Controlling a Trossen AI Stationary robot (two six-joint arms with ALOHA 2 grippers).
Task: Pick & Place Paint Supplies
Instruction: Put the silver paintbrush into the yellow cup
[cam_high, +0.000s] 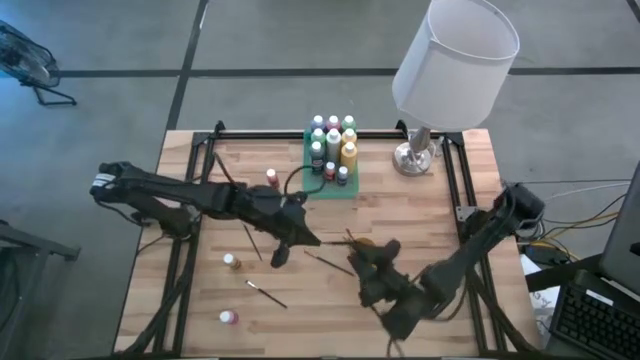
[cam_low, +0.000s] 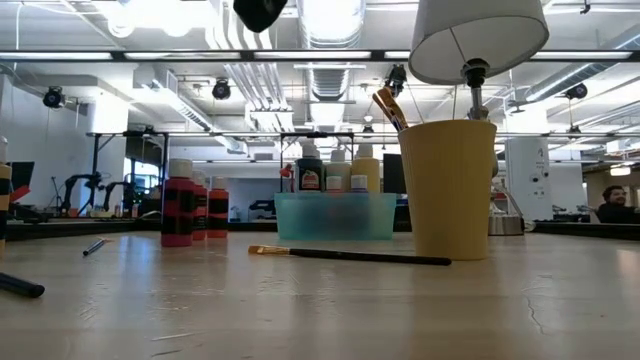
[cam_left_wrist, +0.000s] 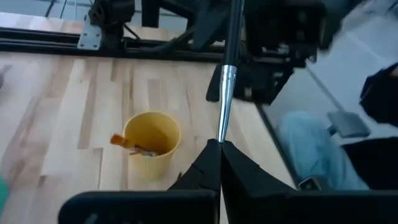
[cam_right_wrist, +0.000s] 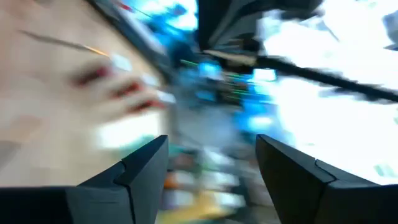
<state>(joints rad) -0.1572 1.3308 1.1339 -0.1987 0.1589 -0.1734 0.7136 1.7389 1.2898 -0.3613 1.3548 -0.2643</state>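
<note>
A paintbrush is clamped in the left gripper, handle pointing forward, the yellow cup at its ten o'clock; right gripper is spread, empty.

pale striped wooden plank tabletop edged by black metal rails. a translucent green rectangular tray carries small paint bottles in green, white, pink, yellow and dark tones with pale caps. loose red small bottles stand on the wood. the small orange-yellow plastic cup holds orange-tipped brushes. a thin black-handled paintbrush with silver ferrule shows against dark arms. white fabric lampshade sits over a silver base.
</note>
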